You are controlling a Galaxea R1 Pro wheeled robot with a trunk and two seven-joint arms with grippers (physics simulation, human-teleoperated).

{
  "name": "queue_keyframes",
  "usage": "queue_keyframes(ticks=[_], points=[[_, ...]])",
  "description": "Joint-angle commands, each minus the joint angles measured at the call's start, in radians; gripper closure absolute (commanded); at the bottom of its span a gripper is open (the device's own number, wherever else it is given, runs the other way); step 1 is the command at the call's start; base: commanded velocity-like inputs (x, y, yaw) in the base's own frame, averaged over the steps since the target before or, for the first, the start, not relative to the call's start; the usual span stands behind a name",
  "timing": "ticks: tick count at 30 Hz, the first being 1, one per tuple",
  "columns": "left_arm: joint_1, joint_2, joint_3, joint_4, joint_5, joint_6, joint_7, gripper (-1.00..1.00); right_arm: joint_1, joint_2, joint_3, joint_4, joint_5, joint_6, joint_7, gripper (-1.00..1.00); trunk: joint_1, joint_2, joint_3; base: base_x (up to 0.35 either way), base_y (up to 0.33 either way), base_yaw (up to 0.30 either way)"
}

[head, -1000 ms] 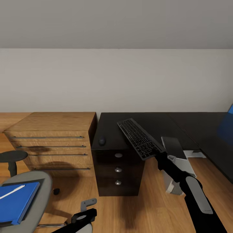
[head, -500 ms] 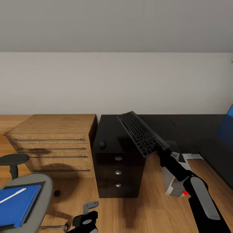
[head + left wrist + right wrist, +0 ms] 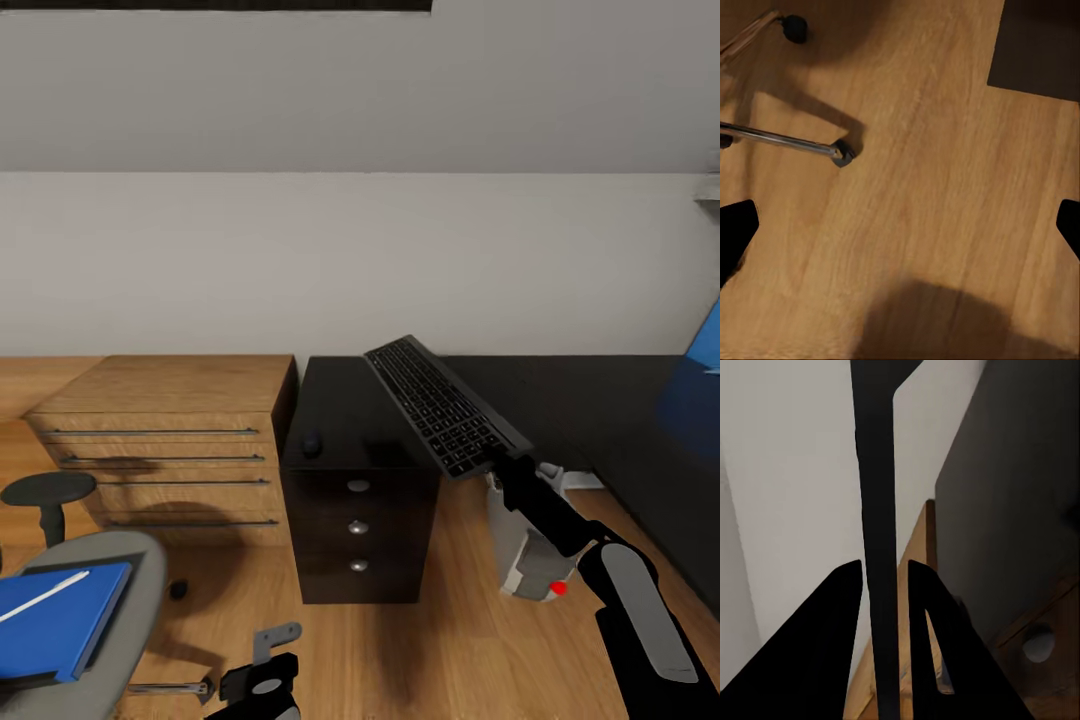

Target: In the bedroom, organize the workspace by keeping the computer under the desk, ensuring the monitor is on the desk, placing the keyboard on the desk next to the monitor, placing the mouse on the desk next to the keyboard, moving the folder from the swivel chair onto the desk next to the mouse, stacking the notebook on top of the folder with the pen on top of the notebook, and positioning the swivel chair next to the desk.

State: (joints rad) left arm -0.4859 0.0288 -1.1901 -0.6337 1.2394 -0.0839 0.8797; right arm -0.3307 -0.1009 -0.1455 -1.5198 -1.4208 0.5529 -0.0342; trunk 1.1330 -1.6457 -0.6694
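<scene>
Your right gripper has its jaws clamped on the keyboard, which the right wrist view shows edge-on as a thin dark slab pinched between the two fingers. In the head view the keyboard hangs in the air above the near end of the black counter, held by one short end and tilted, its far end raised toward the wall. It is a slim black board with a dark grey frame and low flat keys, key side up.

Your left gripper points at the wooden floor beside the swivel chair's chrome base; its jaws stand wide apart and hold nothing.

Judged step: placing the keyboard on the counter. The next move calls for levelling the board and lowering it flat onto the counter top, clear of the mouse that sits near the counter's front-left corner.

The computer stands on the floor under the counter. The blue folder lies on the swivel chair seat with a white pen on it.
</scene>
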Motion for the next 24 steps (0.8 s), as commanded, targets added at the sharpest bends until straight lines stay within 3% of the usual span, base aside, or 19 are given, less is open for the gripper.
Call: queue_keyframes(ticks=[1,8,9,14,15,17,18,20,21,24], points=[[-0.002,0.001,-0.009,0.001,0.011,-0.008,0.005,-1.0,-0.001,-0.001,-0.001,0.0,-0.007,0.007,-0.003,1.0,-0.005,0.007,0.002,-0.28,-0.19,0.0],[-0.002,-0.015,-0.011,0.005,0.009,-0.003,0.003,-1.0,-0.001,0.002,-0.002,0.002,-0.021,0.011,-0.003,1.0,-0.031,0.056,0.024,-0.253,-0.249,0.0],[-0.002,-0.02,-0.011,0.011,0.01,-0.001,0.001,-1.0,0.0,0.004,-0.002,0.003,-0.047,0.011,-0.003,1.0,-0.035,0.063,0.027,-0.223,-0.283,0.0],[-0.002,-0.025,-0.013,0.05,0.01,0.001,-0.004,-1.0,0.004,0.004,-0.002,0.003,-0.078,0.011,-0.005,1.0,-0.054,0.098,0.043,-0.218,-0.288,0.0],[-0.001,-0.022,-0.131,0.071,0.013,-0.003,-0.003,-1.0,0.005,0.005,0.0,0.0,-0.085,0.01,-0.007,1.0,-0.058,0.105,0.046,-0.209,-0.292,0.0],[-0.001,-0.02,-0.154,0.078,0.015,-0.006,-0.002,-1.0,0.006,0.004,0.0,-0.001,-0.084,0.01,-0.008,1.0,-0.066,0.119,0.052,-0.209,-0.292,0.0],[-0.001,-0.022,-0.16,0.195,0.045,-0.008,-0.058,-1.0,0.006,0.005,0.001,-0.001,-0.084,0.009,-0.011,1.0,-0.07,0.126,0.056,-0.209,-0.289,0.0],[-0.001,-0.023,-0.159,0.254,0.123,-0.01,-0.159,-1.0,0.006,0.006,0.001,-0.001,-0.084,0.008,-0.017,1.0,-0.077,0.14,0.062,-0.22,-0.264,0.0],[-0.001,-0.024,-0.16,0.319,0.265,-0.01,-0.32,-1.0,0.006,0.007,0.002,0.001,-0.084,0.008,-0.03,1.0,-0.081,0.147,0.065,-0.176,-0.172,0.0],[-0.001,-0.024,-0.161,0.326,0.276,-0.011,-0.335,-1.0,0.006,0.008,0.007,0.001,-0.083,0.008,-0.032,1.0,-0.093,0.168,0.074,-0.065,-0.06,0.0]])
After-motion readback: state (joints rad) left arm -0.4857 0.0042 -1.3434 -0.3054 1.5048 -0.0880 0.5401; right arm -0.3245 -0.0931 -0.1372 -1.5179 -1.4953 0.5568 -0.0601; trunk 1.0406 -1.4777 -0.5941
